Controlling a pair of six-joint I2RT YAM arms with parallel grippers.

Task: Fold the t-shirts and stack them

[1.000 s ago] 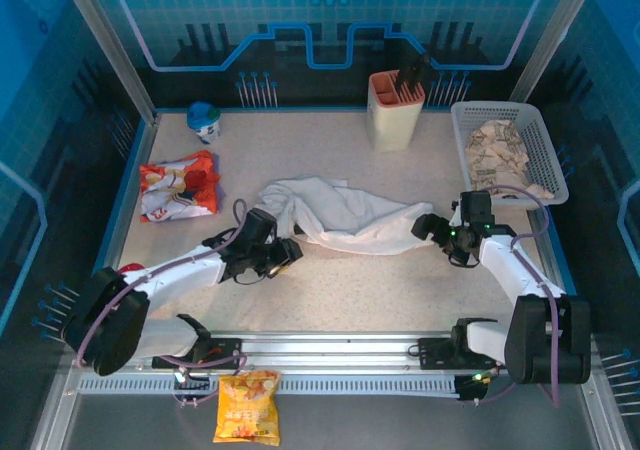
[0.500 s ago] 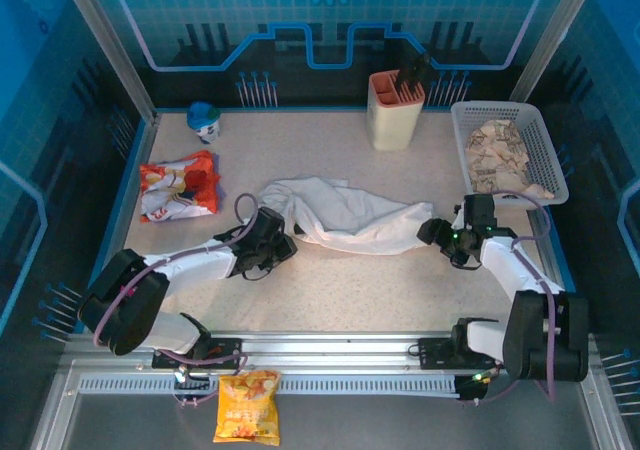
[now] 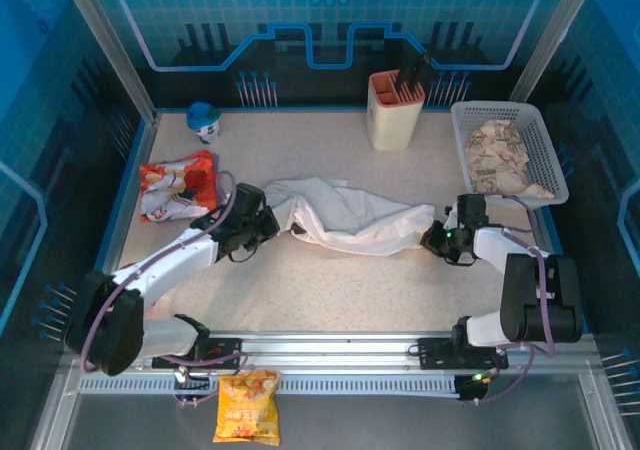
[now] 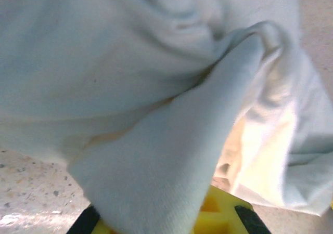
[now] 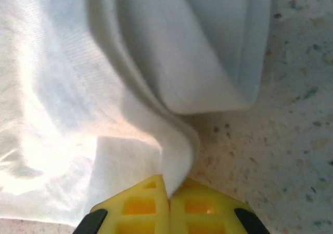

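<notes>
Both arms have closed in on the t-shirt (image 3: 345, 215) since a second ago, sliding up to its two ends and snapping shut. It lies crumpled on the bench (image 3: 330, 300), in front of the beige holder (image 3: 391, 112) and a little to that holder's left. Its long axis runs left to right, with the bulky bunch at the left and a narrower tail pointing right. Neck and hem can't be told apart.

Left pincer (image 3: 268, 225) is clenched at the bunched end, and in its wrist view a thick fold drapes up over the yellow fingers. Right pincer (image 3: 434, 236) is clamped at the tail, front and right of the holder. Its fingers meet on a thin ridge of cloth.

Now the risks. That right-hand bite looks slim, so a firm pull could slip the fabric free. On the left, several layers may be caught together. Then the shirt would lift as a twisted rope instead of spreading flat. If the two holds aren't matching corners, any fold starts crooked.
</notes>
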